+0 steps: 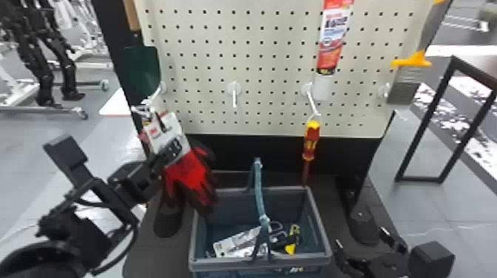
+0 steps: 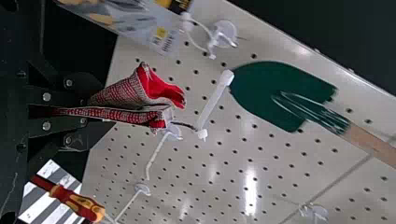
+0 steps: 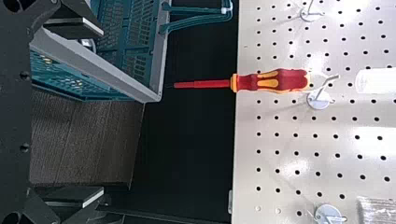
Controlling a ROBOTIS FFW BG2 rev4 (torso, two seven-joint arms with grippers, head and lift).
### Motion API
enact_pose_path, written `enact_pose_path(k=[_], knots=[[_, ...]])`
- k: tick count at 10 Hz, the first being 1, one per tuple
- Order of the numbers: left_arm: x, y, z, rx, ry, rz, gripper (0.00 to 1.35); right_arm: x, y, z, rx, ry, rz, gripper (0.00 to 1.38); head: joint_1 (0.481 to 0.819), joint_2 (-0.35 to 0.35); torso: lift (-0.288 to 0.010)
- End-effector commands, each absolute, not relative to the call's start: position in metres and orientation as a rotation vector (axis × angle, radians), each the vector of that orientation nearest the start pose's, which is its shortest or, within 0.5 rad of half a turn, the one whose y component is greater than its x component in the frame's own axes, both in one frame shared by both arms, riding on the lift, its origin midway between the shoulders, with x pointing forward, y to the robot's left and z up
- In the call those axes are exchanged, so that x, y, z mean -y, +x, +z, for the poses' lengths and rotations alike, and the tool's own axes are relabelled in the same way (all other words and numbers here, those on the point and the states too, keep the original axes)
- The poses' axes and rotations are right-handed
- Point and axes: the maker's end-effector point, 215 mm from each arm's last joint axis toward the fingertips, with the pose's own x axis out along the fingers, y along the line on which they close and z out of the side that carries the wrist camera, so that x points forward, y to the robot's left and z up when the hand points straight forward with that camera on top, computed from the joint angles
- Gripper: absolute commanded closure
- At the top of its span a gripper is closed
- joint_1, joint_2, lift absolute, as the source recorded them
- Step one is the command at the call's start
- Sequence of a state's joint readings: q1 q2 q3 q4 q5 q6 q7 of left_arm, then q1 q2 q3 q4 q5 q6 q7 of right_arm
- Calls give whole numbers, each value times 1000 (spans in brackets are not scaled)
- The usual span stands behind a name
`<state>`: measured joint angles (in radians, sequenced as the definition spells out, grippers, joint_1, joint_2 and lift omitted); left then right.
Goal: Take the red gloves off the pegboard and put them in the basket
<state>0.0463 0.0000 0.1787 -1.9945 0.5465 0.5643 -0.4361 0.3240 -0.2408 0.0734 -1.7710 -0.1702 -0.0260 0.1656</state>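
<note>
Red gloves (image 1: 192, 172) are clamped at the cuffs between the closed fingers of the left gripper (image 2: 88, 112), beside the pegboard (image 1: 255, 79); whether they are free of it cannot be told. Fingers apart, the right gripper (image 3: 102, 112) is held near the basket (image 1: 321, 225). Any snag should be cleared by a gentle outward pull before lowering left of the handle (image 1: 260, 196). Bunched cuffs are revealed by the left wrist view, the basket's contents by the head view.
</note>
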Motion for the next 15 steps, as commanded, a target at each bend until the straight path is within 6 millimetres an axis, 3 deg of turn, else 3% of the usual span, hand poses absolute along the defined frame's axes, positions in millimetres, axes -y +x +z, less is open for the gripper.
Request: enact_pose_path(k=[1,3,5,6,7,8,9,12,15], knots=[[-148,549,-267,-85,-557,-534,1213,204,481,-403,-120,-32,287,117,549,0,-100],[-103,547,-288,-138,-619,-630,1213,204,481,-404,-122,-29,287,117,549,0,-100],[-50,540,-295,-164,-705,-754,1213,204,481,-403,-119,-29,287,117,549,0,-100],[-33,536,-298,-195,-717,-790,1211,204,482,-402,-116,-30,287,119,549,0,-100],[-31,535,-300,-209,-715,-796,986,204,482,-403,-117,-28,288,119,549,0,-100],[-36,537,-298,-192,-695,-790,384,204,481,-403,-117,-26,291,117,549,0,-100],[-40,538,-295,-177,-686,-790,28,204,481,-403,-119,-26,291,117,549,0,-100],[-41,539,-294,-171,-687,-789,249,203,481,-402,-117,-25,292,117,549,0,-100],[-41,539,-293,-170,-687,-791,259,203,481,-402,-117,-23,292,117,549,0,-100]])
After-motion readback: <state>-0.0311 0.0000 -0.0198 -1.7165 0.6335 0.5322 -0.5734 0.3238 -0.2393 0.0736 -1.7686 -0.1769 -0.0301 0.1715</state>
